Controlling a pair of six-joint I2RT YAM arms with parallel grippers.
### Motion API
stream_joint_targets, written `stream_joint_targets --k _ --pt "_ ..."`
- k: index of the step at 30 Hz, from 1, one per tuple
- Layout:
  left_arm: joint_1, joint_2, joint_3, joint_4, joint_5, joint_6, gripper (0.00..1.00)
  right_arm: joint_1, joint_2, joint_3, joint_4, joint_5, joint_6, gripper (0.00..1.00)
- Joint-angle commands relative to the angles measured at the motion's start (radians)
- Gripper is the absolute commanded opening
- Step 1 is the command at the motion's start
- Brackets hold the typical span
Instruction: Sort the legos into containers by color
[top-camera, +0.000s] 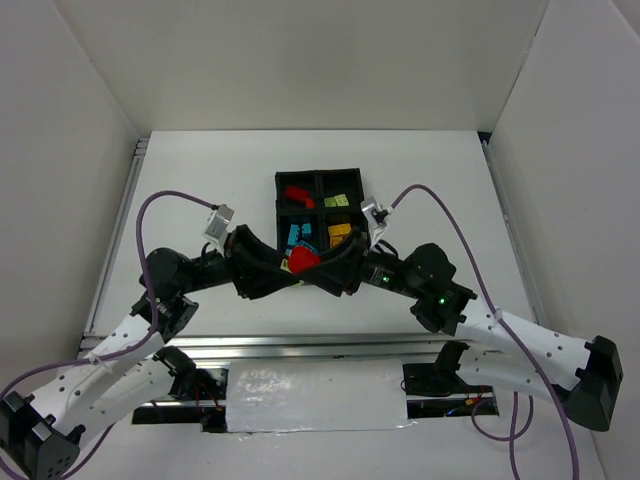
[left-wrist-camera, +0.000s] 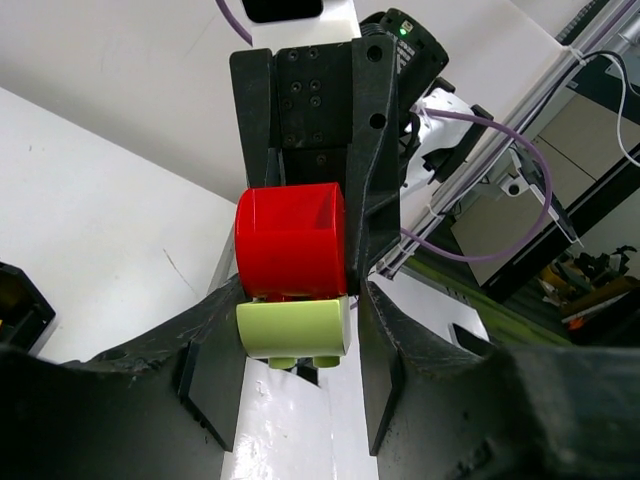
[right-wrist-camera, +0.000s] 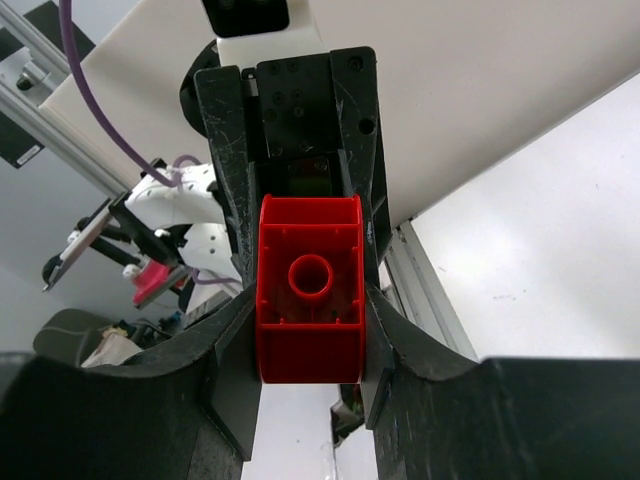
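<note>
right tool (right-wrist-camera: 310, 345) clamped on red lego (right-wrist-camera: 310, 290), left tool (left-wrist-camera: 296, 360) clamped on attached lime lego (left-wrist-camera: 293, 328)

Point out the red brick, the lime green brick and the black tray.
red brick (right-wrist-camera: 310, 300): right wrist view, on its hollow underside.
lime green brick (left-wrist-camera: 293, 328): left wrist view, on its smooth side face.
black tray (top-camera: 318, 175): top view, on its far rim.

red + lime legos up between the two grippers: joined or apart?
Joined. The left wrist view shows the red lego seated on the lime lego, with only a thin seam between them.
</note>
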Motion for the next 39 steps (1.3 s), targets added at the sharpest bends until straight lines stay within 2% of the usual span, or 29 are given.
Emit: stream_joint_targets --k 1,6,11,13,14,15,16,17,18,19,20,21,22,23,24,27,30,32,39 --pt "0.000 -0.037 -0.009 0.042 0.078 0.058 0.00 -0.071 -0.081 0.028 0.035 0.033 -0.018 0.00" --pt "-0.001 -0.072 -0.011 -0.037 0.093 0.113 0.00 -0.261 -0.129 -0.014 0.064 -0.090 0.074 0.00" --pt "0.002 -0.089 -0.002 -0.120 0.049 0.159 0.00 -0.276 -0.147 0.021 -0.016 -0.073 0.008 0.00" --pt "0.002 -0.097 0.012 -0.221 -0.002 0.183 0.00 -0.276 -0.140 0.041 -0.103 -0.009 -0.029 0.00" --pt "0.002 -0.100 0.039 -0.279 -0.081 0.196 0.00 -0.276 -0.129 0.084 -0.156 0.030 -0.073 0.00" --pt "0.002 -0.101 0.058 -0.343 -0.130 0.209 0.00 -0.278 -0.112 0.115 -0.275 0.076 -0.096 0.00" --pt "0.002 -0.101 0.082 -0.415 -0.187 0.237 0.00 -0.279 -0.065 0.144 -0.331 0.169 -0.116 0.00" --pt "0.000 -0.098 0.133 -0.573 -0.318 0.248 0.00 -0.276 -0.027 0.218 -0.397 0.220 -0.154 0.00" --pt "0.002 -0.091 0.161 -0.656 -0.389 0.257 0.00 -0.276 0.012 0.263 -0.521 0.276 -0.167 0.00" --pt "0.000 -0.085 0.220 -0.734 -0.463 0.263 0.00 -0.279 0.115 0.365 -0.586 0.389 -0.182 0.00" --pt "0.002 -0.069 0.253 -0.889 -0.617 0.263 0.00 -0.282 0.182 0.421 -0.658 0.439 -0.185 0.00" --pt "0.002 -0.063 0.279 -0.957 -0.687 0.260 0.00 -0.282 0.242 0.479 -0.760 0.474 -0.202 0.00" --pt "0.002 -0.058 0.323 -1.017 -0.730 0.263 0.00 -0.282 0.379 0.598 -0.808 0.519 -0.225 0.00" --pt "0.000 -0.060 0.342 -1.116 -0.854 0.262 0.00 -0.284 0.452 0.654 -0.856 0.538 -0.230 0.00" --pt "0.002 -0.064 0.357 -1.160 -0.913 0.256 0.00 -0.282 0.513 0.710 -0.917 0.550 -0.235 0.00" --pt "0.000 -0.112 0.391 -1.282 -1.109 0.224 0.00 -0.284 0.766 0.919 -0.960 0.578 -0.242 0.00" --pt "0.002 -0.190 0.344 -1.329 -1.256 0.196 0.00 -0.279 0.909 1.068 -0.988 0.582 -0.251 0.00" --pt "0.000 -0.230 0.319 -1.338 -1.289 0.184 0.00 -0.278 0.989 1.127 -0.988 0.576 -0.256 0.00" --pt "-0.003 -0.229 0.314 -1.323 -1.260 0.211 0.00 -0.276 1.225 1.380 -1.051 0.585 -0.282 0.00"
